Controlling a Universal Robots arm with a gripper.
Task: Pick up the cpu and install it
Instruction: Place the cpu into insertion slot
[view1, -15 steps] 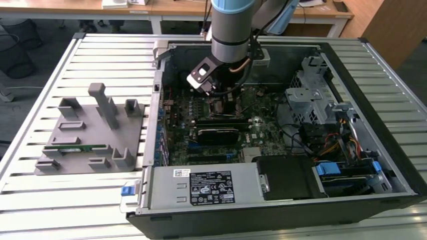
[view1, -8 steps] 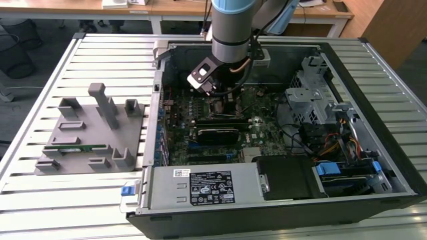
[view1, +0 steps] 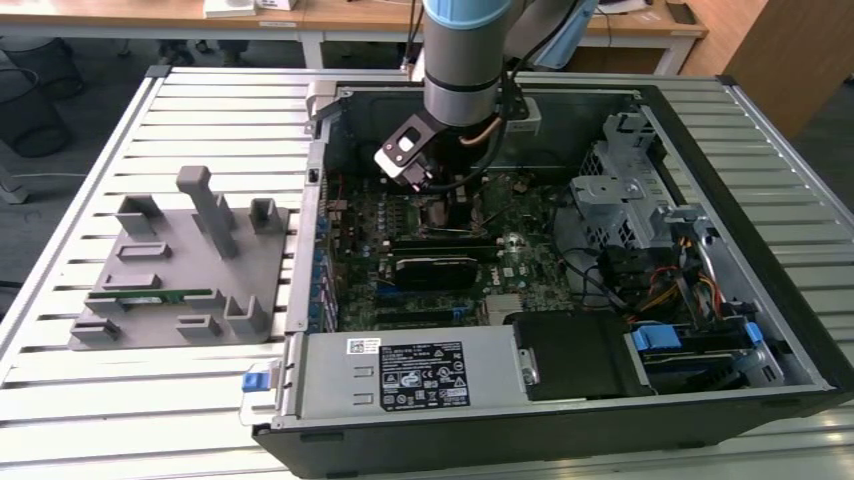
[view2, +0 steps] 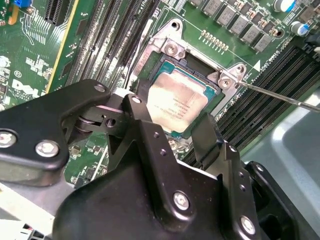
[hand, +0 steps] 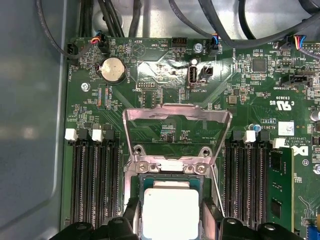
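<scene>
One arm (view1: 461, 60) reaching down into an open case (view1: 534, 445); entries by view.

Exterior view:
- Case lies on a slatted table (view1: 200, 110).
- Grey fixture (view1: 174, 270) sits outside the case, well apart from the gripper (view2: 172, 119), toward the exterior view's left.
- Drive cage (view1: 621, 190) and cables (view1: 654, 292) are inside the case, on the gripper's other side.

First wrist view:
- Load plate (hand: 177, 132) stands raised, just beyond the fingertips.
- Coin cell (hand: 113, 69) is farther beyond on the board (hand: 260, 100).
- Memory slots (hand: 95, 180) run along both flanks of the gripper.
- One memory stick (hand: 280, 190) is seated in a slot, apart from the gripper.

Second wrist view:
- Lever (view2: 280, 95), a thin rod, is swung free and passes beyond one finger.
- Socket (view2: 164, 65) is uncovered, with the plate not closed over it.

Cpu (view2: 175, 102): lies flat in the socket with its silvery top up, directly between the fingers (view2: 145, 130), in both wrist views.

Gripper: fingers spread apart, one on each side of the cpu, low by the socket's edges. In the first wrist view a dark strip of socket frame shows between each finger and the chip. Nothing is lifted.
</scene>
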